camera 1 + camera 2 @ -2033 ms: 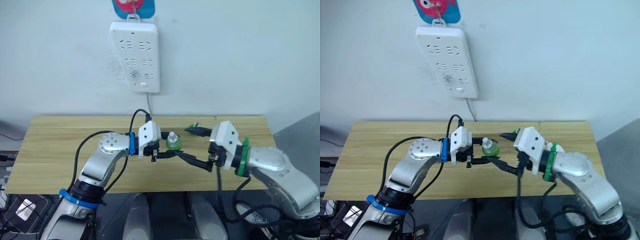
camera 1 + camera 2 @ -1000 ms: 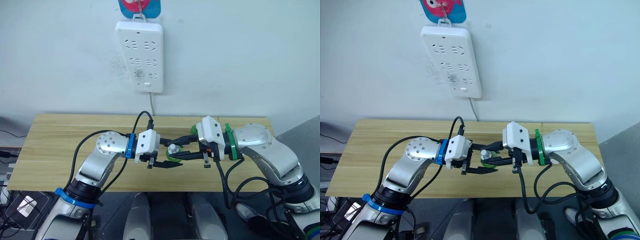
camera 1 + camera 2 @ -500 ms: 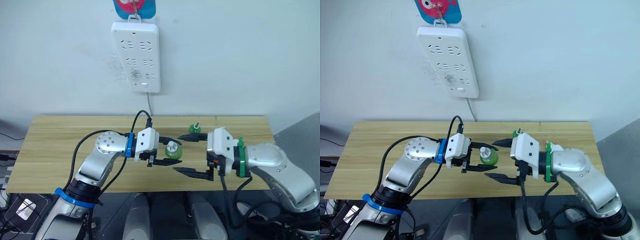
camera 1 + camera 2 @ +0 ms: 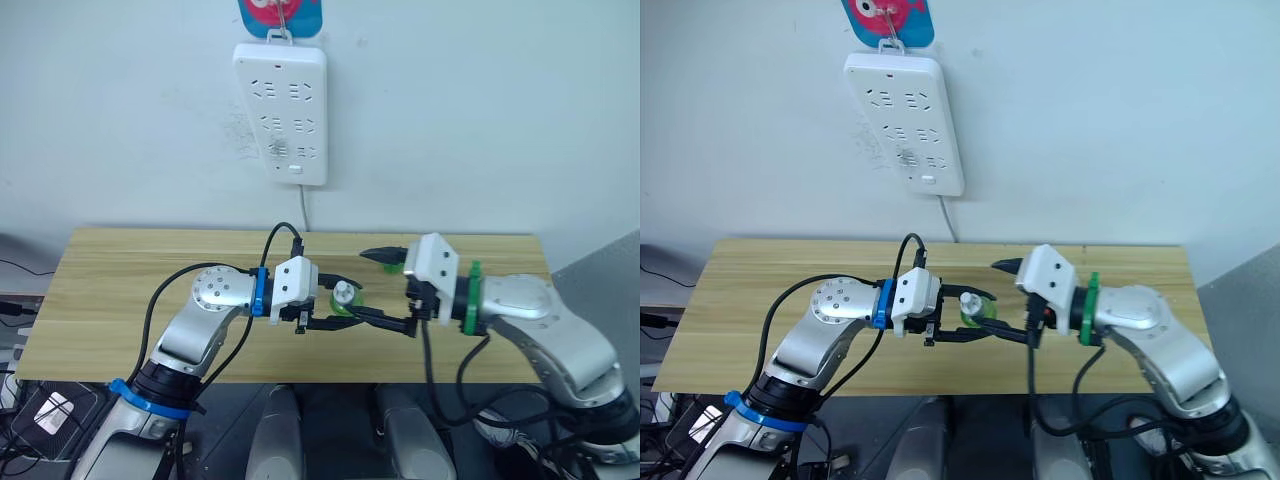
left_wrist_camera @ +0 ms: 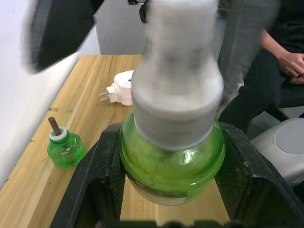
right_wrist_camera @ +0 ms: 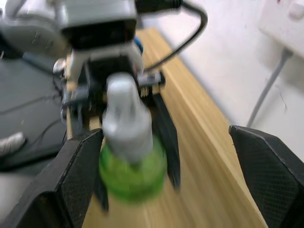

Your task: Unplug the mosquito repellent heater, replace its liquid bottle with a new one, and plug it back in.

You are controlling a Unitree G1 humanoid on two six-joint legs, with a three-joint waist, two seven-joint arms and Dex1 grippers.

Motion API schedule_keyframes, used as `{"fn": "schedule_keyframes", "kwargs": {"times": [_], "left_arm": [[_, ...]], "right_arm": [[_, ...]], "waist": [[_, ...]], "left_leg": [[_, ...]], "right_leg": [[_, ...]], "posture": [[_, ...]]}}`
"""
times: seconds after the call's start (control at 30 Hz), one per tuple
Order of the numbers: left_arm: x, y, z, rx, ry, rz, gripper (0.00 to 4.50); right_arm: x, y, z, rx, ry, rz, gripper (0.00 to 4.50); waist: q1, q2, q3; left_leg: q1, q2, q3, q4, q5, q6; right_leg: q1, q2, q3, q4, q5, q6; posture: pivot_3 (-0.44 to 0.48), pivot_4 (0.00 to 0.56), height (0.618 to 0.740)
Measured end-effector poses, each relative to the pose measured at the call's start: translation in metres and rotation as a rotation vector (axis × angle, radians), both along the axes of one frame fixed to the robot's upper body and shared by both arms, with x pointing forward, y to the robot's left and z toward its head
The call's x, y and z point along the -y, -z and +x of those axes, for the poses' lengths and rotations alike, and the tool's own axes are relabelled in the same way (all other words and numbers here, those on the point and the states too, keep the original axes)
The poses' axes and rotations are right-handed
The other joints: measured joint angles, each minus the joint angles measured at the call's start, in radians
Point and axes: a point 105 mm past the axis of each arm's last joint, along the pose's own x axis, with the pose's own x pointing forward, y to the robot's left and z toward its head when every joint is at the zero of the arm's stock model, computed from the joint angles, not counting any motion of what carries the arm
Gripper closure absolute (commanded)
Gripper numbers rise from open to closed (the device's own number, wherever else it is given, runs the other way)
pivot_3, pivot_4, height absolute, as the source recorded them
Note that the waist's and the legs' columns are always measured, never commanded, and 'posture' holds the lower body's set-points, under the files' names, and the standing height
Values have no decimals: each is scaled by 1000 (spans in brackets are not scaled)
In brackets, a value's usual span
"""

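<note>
Left pincer (image 5: 166, 199): clamped on small translucent green bottle with whitish cap (image 5: 173, 142), held above light wooden surface (image 4: 120, 290). Right pincer (image 6: 166, 156): spread wide around same bottle, not gripping. Uncapped green bottle with dark wick (image 5: 65, 147) and rounded white plug-in heater (image 5: 122, 88): resting on surface.

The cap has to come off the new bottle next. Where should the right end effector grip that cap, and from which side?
Grip the white cap on its cylindrical sides, above the new bottle's green body, which the left end effector clamps. It points up, and the right end effector's fingers are open on either side, so probably come in level from the cap's right side and close across it.
</note>
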Motion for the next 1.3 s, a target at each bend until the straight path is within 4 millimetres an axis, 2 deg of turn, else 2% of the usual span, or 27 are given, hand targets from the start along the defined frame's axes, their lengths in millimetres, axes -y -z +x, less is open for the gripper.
{"fn": "schedule_keyframes", "kwargs": {"times": [0.07,0.1,0.2,0.3,0.43,0.5,0.63,0.77,0.83,0.97,1.1,1.2,1.3], "left_arm": [[-1,1,-1,0,2,0,2270],[-1,1,-1,1,3,-1,2270],[0,0,-1,7,6,-2,2270],[0,0,-1,9,6,-3,2270],[0,1,-2,8,7,-2,2270],[0,1,-2,8,7,-2,2270],[0,2,-1,8,-1,2,2270],[-1,3,-2,6,1,6,2270],[-2,3,-2,6,1,10,2270],[-1,1,-2,19,6,10,2270],[-1,2,-1,27,8,12,2270],[0,2,-1,28,11,15,2270],[0,2,-1,28,10,15,2270]], "right_arm": [[14,-2,-4,-23,3,-32,103],[13,-6,-8,-22,-20,-24,103],[-1,-9,-19,-26,-76,11,103],[-25,-6,-24,-34,-114,55,103],[-38,-3,-12,-3,-67,64,103],[-36,0,-4,6,-30,53,103],[-28,2,-3,6,-36,34,103],[1,11,-3,-37,5,-33,103],[14,8,-6,-60,0,-53,103],[6,-2,-19,-78,-84,-18,103],[-11,-10,-20,-70,-111,31,103],[-26,-6,-22,-91,-132,57,726],[-31,-6,-21,-86,-131,65,1790]], "waist": [[-1,0,0],[-1,0,0],[-11,-1,-1],[-13,-1,-2],[-5,-2,-3],[-4,-1,-3],[1,-2,-3],[0,-2,-3],[-1,-2,-4],[-8,-2,-4],[-7,-2,-4],[-5,-2,-4],[-4,-2,-4]], "left_leg": [[0,0,0,0,0,0],[0,0,0,0,0,0],[2,1,0,0,0,0],[2,1,0,0,0,0],[2,0,1,0,0,0],[2,0,1,0,0,0],[1,0,1,0,0,0],[1,0,1,0,0,0],[1,0,1,0,0,0],[2,1,1,0,0,1],[2,1,1,0,0,0],[2,1,1,0,0,0],[2,0,1,0,0,0]], "right_leg": [[0,0,0,0,0,0],[0,0,0,0,0,0],[0,1,1,2,0,0],[0,1,1,3,0,0],[0,1,1,2,0,0],[0,1,1,2,0,0],[0,0,1,1,0,0],[0,0,1,2,0,0],[0,0,1,2,0,0],[0,1,1,3,0,0],[0,1,1,3,0,0],[0,1,1,3,0,0],[0,1,1,3,0,0]], "posture": [[14,275,740],[15,276,740],[18,274,740],[21,278,740],[25,273,740],[27,272,740],[23,270,740],[13,271,740],[9,272,740],[9,276,740],[9,279,740],[14,280,740],[16,281,740]]}}
